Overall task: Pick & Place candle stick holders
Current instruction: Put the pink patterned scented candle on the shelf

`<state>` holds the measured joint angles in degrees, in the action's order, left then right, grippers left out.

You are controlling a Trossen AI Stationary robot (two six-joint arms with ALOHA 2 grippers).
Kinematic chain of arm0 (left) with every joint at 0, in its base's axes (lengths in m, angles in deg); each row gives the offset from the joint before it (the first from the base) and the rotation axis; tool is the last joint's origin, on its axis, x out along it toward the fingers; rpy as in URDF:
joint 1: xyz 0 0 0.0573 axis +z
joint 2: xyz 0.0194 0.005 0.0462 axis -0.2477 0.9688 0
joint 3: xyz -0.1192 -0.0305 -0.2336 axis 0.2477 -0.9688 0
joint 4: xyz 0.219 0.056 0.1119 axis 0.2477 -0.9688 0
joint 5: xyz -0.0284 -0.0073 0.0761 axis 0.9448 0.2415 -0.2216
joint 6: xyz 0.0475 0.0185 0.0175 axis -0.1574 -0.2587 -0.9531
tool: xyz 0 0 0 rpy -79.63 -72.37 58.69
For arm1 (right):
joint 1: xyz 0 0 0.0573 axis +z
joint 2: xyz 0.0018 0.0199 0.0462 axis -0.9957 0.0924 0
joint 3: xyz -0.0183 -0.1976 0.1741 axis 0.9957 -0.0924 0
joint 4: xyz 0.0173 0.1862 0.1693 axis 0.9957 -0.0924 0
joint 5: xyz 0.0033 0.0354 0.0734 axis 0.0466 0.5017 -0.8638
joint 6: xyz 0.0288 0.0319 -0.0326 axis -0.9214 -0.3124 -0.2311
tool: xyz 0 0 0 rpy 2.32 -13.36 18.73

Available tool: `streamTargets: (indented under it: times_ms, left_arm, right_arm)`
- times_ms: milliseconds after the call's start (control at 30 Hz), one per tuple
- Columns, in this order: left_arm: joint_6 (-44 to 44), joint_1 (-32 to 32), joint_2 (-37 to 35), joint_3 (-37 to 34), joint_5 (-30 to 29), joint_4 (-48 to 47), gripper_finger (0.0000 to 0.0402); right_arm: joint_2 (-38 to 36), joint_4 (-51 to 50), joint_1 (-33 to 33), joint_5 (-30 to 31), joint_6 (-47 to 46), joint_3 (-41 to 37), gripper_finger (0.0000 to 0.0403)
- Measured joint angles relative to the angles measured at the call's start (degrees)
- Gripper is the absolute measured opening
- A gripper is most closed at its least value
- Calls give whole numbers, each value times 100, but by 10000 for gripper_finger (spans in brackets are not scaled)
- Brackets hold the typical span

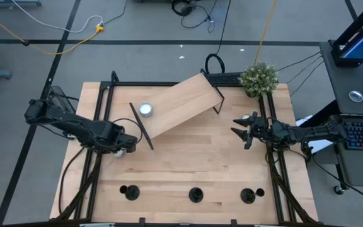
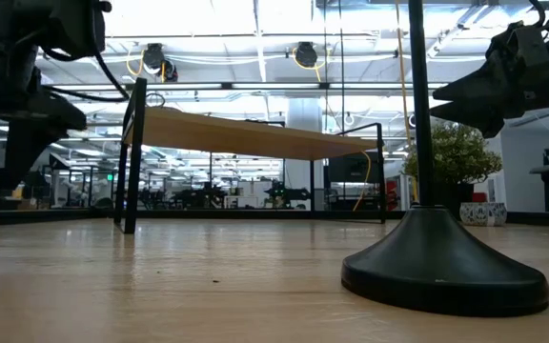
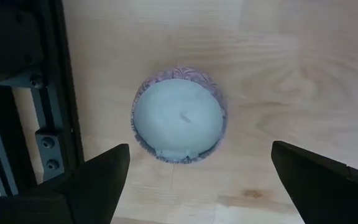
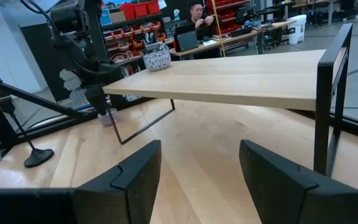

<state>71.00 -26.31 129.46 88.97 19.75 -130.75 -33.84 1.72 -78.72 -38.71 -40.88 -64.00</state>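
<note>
Three black candlestick holders (image 1: 130, 192) (image 1: 196, 194) (image 1: 249, 195) stand upright on their round bases in a row along the table's near edge. The base of one stands at the right of the low view (image 2: 443, 262), and another shows in the right wrist view (image 4: 36, 155). My left gripper (image 1: 126, 146) is open and points down at the table's left side. It is above a round tealight in a patterned cup (image 3: 179, 115), with a finger on either side and apart from it. My right gripper (image 1: 235, 126) is open and empty above the table's right side, pointing left toward the wooden shelf (image 1: 181, 104).
A small wooden shelf on black wire legs (image 4: 241, 78) stands at the middle back, with a second tealight (image 1: 145, 109) on top. A potted plant (image 1: 259, 79) is at the far right corner. A black frame (image 1: 103, 126) runs along the table's sides. A person (image 4: 197, 15) sits beyond the table.
</note>
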Motion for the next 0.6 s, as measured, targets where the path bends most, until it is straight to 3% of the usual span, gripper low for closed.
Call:
streamTargets:
  times_ms: [167,367,600]
  left_arm:
    - [301,0,448,-62,210,31,397]
    - [515,-2,896,-438,1047,-3,397]
    - [567,0,854,-470,762,373,397]
  right_arm:
    - [0,2,0,0,-1,0,212]
    - [0,-3,0,-3,-213,0,212]
    - [0,-2,0,-4,-165,0,212]
